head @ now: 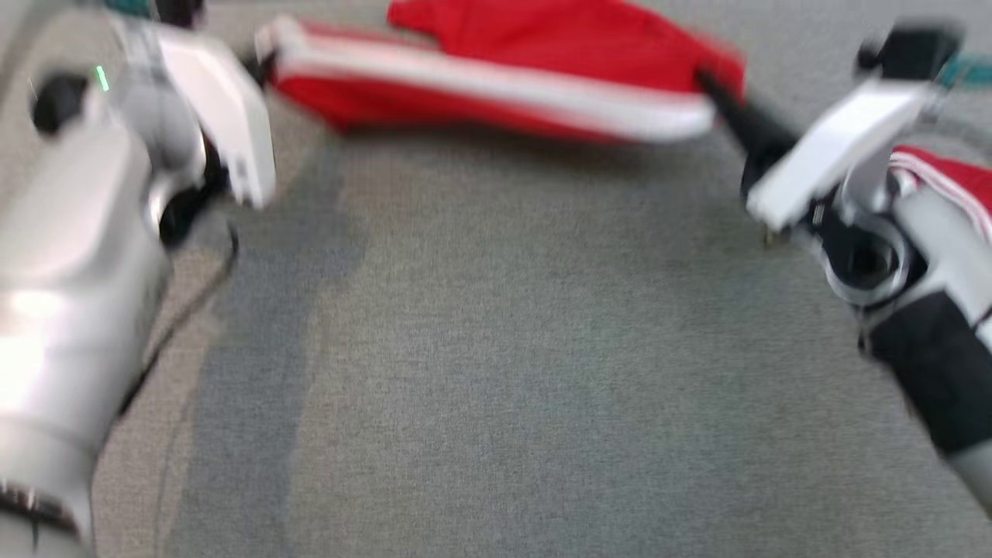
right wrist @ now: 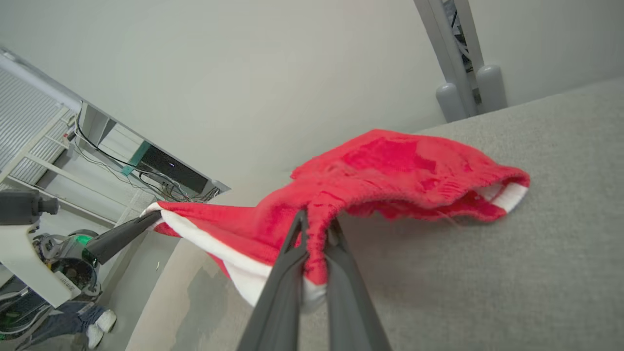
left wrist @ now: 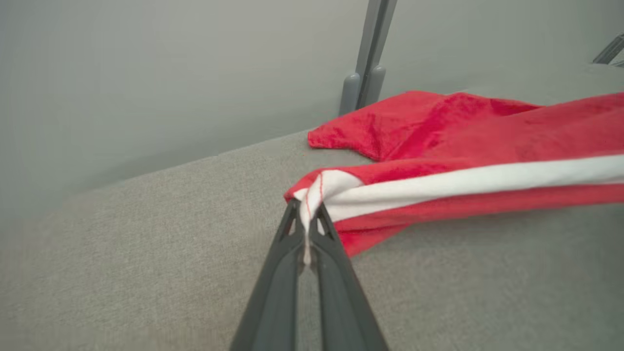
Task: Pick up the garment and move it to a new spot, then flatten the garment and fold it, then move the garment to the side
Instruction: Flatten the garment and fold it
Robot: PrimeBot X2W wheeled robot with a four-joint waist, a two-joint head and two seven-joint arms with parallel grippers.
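The garment (head: 504, 70) is red fleece with a broad white stripe. It hangs stretched between my two grippers, just above the grey table (head: 496, 349). My left gripper (head: 260, 66) is shut on its left end; the left wrist view shows the white hem (left wrist: 321, 190) pinched between the fingertips of that gripper (left wrist: 306, 214). My right gripper (head: 709, 81) is shut on the right end. In the right wrist view that gripper (right wrist: 317, 224) clamps a red edge, and the rest of the garment (right wrist: 390, 170) sags onto the table. The left gripper (right wrist: 151, 219) holds the far corner there.
Red white-striped cloth (head: 949, 182) shows behind my right forearm. A grey post (left wrist: 363, 73) stands against the wall at the table's far edge, also seen as the post (right wrist: 458, 87). Shelving with cables (right wrist: 146, 165) and a person's feet (right wrist: 97, 326) lie beyond the left side.
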